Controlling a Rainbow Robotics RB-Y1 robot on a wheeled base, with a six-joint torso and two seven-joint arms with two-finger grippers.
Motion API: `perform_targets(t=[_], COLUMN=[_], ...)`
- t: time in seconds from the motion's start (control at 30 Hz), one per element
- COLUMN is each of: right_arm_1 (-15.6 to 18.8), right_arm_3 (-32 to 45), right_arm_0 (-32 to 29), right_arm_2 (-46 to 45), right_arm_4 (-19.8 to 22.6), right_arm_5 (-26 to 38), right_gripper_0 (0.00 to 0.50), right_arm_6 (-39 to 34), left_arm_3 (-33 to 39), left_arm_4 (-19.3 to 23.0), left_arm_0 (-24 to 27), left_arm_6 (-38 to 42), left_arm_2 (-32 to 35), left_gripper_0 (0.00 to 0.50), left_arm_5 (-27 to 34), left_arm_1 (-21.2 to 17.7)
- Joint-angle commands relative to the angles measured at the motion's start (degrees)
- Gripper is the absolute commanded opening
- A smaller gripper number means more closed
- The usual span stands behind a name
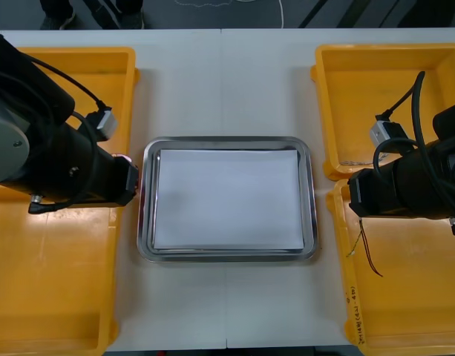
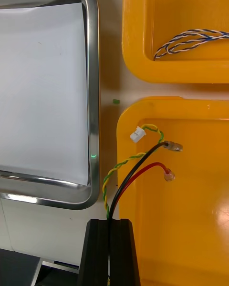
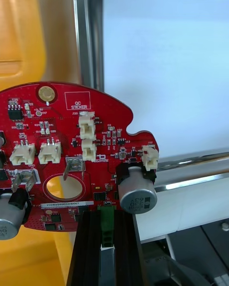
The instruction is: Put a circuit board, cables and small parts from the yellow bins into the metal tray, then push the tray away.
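Loading step: our left gripper (image 3: 106, 219) pinches the circuit board (image 3: 71, 138) beside the metal tray (image 1: 226, 142) on its left, our right gripper (image 2: 110, 229) pinches cables (image 2: 129, 171) above the near right bin (image 1: 405, 326); next we should carry both inward.

Left arm (image 1: 67, 159): black casing, grey round joint cap (image 1: 6, 144), looped black cable (image 1: 73, 84), small grey box (image 1: 105, 122). Right arm (image 1: 416, 182): likewise black, cabled. Fingers (image 2: 98, 252): flat, black.

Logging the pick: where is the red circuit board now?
Left wrist view: the red circuit board is gripped in the left tool, at the metal tray's left rim, beside the left yellow bins.
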State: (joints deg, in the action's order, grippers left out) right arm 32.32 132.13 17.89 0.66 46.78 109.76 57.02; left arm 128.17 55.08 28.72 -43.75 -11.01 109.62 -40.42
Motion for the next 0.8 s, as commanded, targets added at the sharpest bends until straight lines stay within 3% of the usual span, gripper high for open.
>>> perform_targets(t=[0.03,0.4,0.7,0.8], right_arm_1=[2.0,2.0,2.3,2.5], right_arm_3=[0.5,0.5,0.5,0.5], right_arm_0=[0.7,0.7,0.7,0.7], right_arm_2=[0.6,0.6,0.6,0.6], right_arm_4=[0.6,0.7,0.9,0.9], right_arm_5=[0.2,0.2,0.2,0.2], right_gripper_0=[0.0,0.0,0.0,0.0], right_arm_6=[-3.6,-3.8,-3.2,-3.1], left_arm_3=[-1.1,-2.0,-8.3,-10.0], left_arm_4=[0.5,-6.3,-15.4,-16.6], left_arm_0=[4.9,4.9,4.9,4.9], left_arm_6=[3.1,3.1,-0.6,-2.0], left_arm_2=[-4.4,-11.1,-16.3,-16.9], left_gripper_0=[0.0,0.0,0.0,0.0], left_arm_5=[0.4,0.4,0.4,0.4], left_arm_1=[-0.5,5.7,12.7,14.6])
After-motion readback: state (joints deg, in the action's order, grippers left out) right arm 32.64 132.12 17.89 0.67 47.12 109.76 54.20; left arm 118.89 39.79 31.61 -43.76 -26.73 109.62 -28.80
